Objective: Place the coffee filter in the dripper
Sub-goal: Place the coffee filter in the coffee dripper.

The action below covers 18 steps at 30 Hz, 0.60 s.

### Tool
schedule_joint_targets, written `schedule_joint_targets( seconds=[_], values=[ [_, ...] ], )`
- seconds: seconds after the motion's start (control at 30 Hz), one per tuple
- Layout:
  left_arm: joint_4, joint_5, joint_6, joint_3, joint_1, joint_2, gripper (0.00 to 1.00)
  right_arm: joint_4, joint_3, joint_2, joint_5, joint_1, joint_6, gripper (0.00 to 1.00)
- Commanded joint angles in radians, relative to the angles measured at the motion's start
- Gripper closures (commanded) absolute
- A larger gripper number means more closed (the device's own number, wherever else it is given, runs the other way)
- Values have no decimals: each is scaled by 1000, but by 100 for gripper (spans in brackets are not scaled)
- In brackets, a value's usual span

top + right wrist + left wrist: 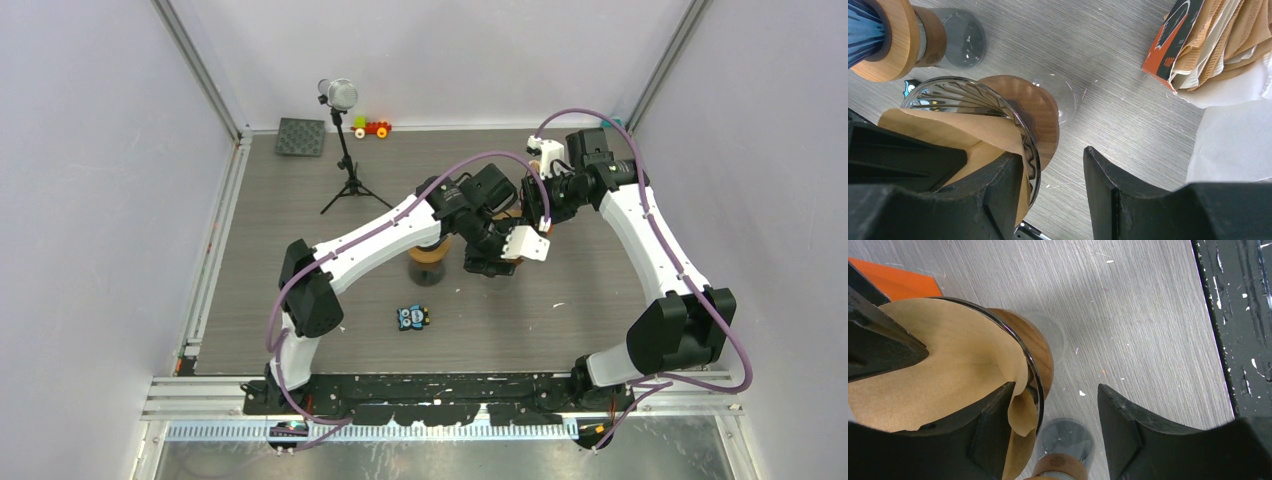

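— Closest in are the black fingers of the left claw (1056,387). How do they stand?
— Spread wide, gripping nothing. One finger (993,435) lies over the brown paper cone filter (948,355); the other hangs over the bare grey wood-grain bench (1138,315).
— And the filter?
— It sits in the ribbed clear glass dripper (963,97), under both claws. Its mouth opens up toward the wrist cameras, point down, so its long axis runs about upright, along the dripper's own. One flap of its edge curls over the rim beside that finger.
— The right claw (1054,151)?
— Also parted, holding nothing. One finger is just beside the rim and the paper, the other out over the bench. The dripper's round wooden collar (1045,117) shows between them.
— The arms?
— The white left arm (370,240) reaches forward and inward, wrist tipped down. The white right arm (650,240) goes forward, then folds inward at the elbow.
— Beyond the right claw?
— An orange box of paper filters (1168,45), well apart from the fingertips.
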Motion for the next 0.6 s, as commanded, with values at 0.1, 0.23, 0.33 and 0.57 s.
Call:
schedule_joint_targets(
  seconds=[0.1, 0.23, 0.33, 0.57],
  values=[
    [21, 2, 7, -16, -7, 7, 40, 1, 8, 3, 8, -1, -21, 48],
    [23, -3, 11, -26, -7, 4, 40, 0, 4, 7, 10, -1, -25, 48],
    [27, -4, 12, -38, -6, 0, 40, 1, 4, 13, 10, -2, -26, 48],
    [25, -8, 25, -52, -6, -16, 36, 2, 10, 25, 23, -3, -31, 48]
  ],
)
